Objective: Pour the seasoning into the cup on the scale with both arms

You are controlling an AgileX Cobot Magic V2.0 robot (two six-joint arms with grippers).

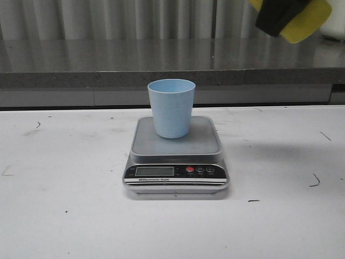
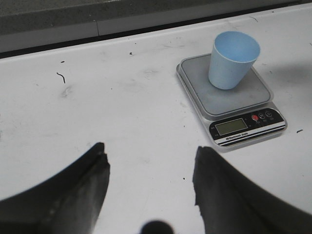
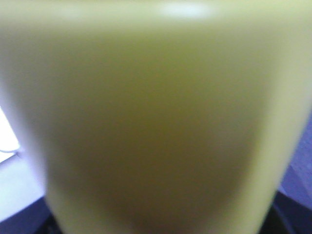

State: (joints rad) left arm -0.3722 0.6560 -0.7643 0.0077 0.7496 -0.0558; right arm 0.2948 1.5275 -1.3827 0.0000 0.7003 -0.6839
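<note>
I see the cup [image 1: 171, 108] upright on the scale [image 1: 176, 141], apparently empty. Left hand [image 2: 151, 183] spread, holding nothing. Right hand [image 1: 281, 15] grips the seasoning [image 1: 307, 21] aloft.

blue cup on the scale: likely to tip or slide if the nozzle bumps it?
Probably tips easily: the cup is tapered, standing on its narrow base. It looks thin, light plastic and seems empty, so little holds it down. The scale platform looks smooth, so it may slide too.

a white table [image 1: 64, 216] with small dark scuff marks; behind it a grey ledge [image 1: 108, 65] and a pale ribbed wall [image 1: 135, 19].
</note>
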